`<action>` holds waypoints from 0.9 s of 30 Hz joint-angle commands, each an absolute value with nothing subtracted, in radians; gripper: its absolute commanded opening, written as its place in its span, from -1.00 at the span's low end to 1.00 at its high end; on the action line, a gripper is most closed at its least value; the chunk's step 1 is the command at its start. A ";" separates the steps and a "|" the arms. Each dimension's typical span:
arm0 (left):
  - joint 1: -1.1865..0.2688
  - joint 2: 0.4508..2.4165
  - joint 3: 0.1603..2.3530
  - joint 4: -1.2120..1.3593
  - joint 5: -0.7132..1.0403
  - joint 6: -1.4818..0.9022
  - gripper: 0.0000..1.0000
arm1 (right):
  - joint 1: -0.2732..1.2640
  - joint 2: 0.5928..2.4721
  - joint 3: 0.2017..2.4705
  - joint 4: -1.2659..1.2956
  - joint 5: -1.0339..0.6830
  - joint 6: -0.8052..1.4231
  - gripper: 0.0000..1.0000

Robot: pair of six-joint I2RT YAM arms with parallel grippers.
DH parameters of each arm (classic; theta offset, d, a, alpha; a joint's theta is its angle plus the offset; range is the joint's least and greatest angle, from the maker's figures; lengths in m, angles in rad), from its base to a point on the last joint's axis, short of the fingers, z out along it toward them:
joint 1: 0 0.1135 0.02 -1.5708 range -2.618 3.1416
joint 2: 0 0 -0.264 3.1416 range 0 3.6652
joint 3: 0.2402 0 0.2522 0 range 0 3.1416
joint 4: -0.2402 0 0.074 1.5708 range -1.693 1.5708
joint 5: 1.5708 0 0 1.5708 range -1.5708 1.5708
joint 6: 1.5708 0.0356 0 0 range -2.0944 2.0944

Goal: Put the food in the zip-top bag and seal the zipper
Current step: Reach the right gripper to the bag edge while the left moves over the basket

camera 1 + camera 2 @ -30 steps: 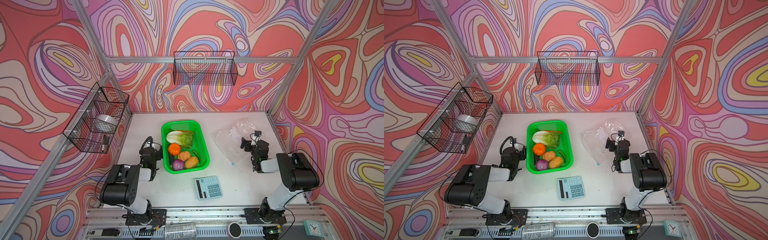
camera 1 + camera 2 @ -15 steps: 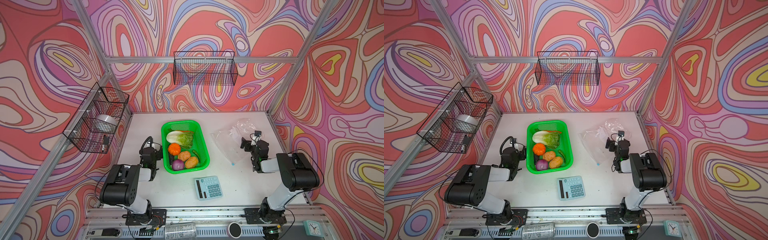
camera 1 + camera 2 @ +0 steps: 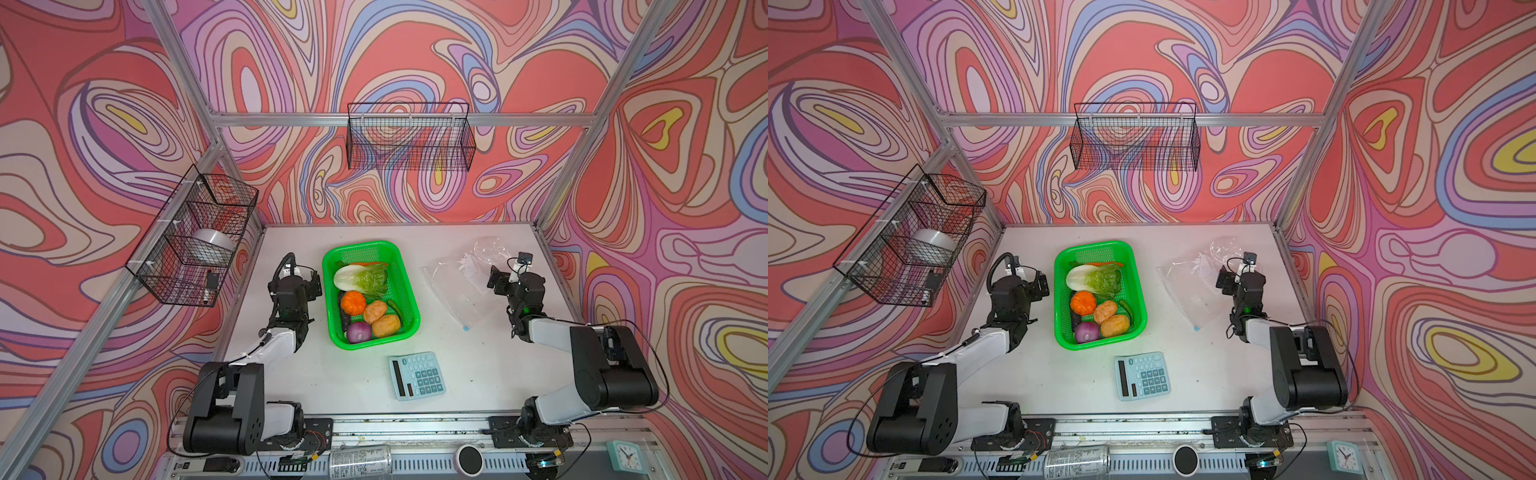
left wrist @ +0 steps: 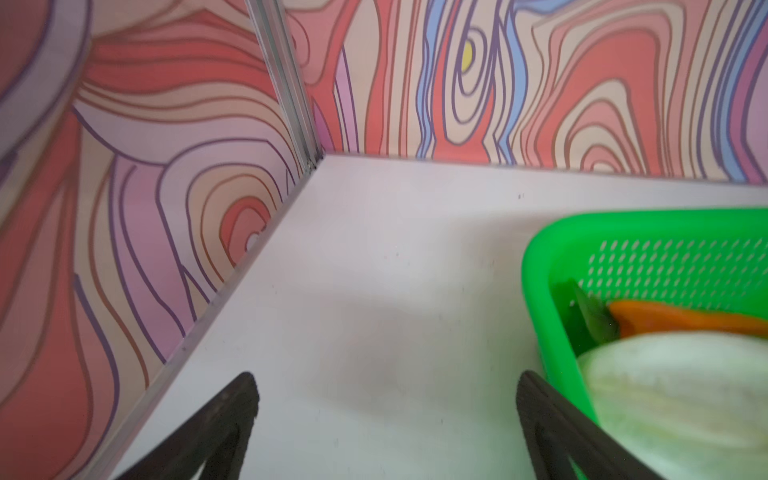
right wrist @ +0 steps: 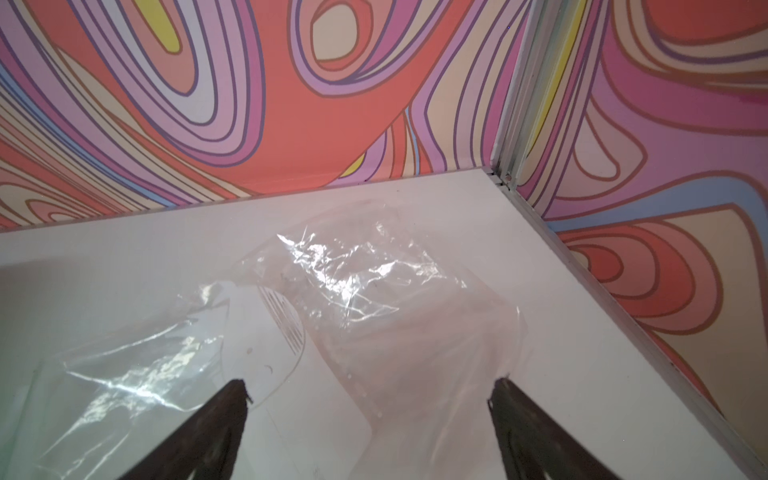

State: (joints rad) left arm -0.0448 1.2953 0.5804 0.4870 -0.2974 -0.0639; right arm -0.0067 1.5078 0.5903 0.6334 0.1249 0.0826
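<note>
Toy veggies are all piled in the green basket (image 3: 360, 245): napa cabbage (image 3: 361, 277) at the far end, carrot (image 3: 368, 263) behind it, then orange pumpkin (image 3: 353, 302), two tan potatoes (image 3: 374, 311) and a purple onion (image 3: 358, 331). The clear, crinkly zip-top bag (image 3: 457, 286) lies flat on the desk (image 3: 353, 374) to the right, with the light-blue slider tab (image 3: 466, 328) at its near corner.

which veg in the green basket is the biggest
The white-and-green cabbage, lying across the far half of the basket; it dwarfs the pumpkin, onion and potatoes packed nearer the front.

Stereo overhead; wrist cams nr table (image 3: 340, 374)
</note>
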 commanded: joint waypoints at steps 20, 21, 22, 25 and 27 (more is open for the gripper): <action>-0.435 1.238 0.886 -0.040 -0.139 -0.662 1.00 | 0.378 1.611 1.105 -0.505 0.073 0.117 0.42; -0.456 1.259 0.908 -0.054 -0.136 -0.670 1.00 | 0.392 1.631 1.119 -0.513 0.081 0.110 0.41; -0.478 1.280 0.936 -0.068 -0.130 -0.674 1.00 | 0.408 1.655 1.135 -0.519 0.093 0.106 0.40; -0.501 1.317 0.977 -0.065 -0.093 -0.674 1.00 | 0.447 1.716 1.165 -0.504 0.140 0.091 0.41; -0.502 1.317 0.973 -0.049 -0.089 -0.690 1.00 | 0.465 1.759 1.187 -0.497 0.170 0.089 0.41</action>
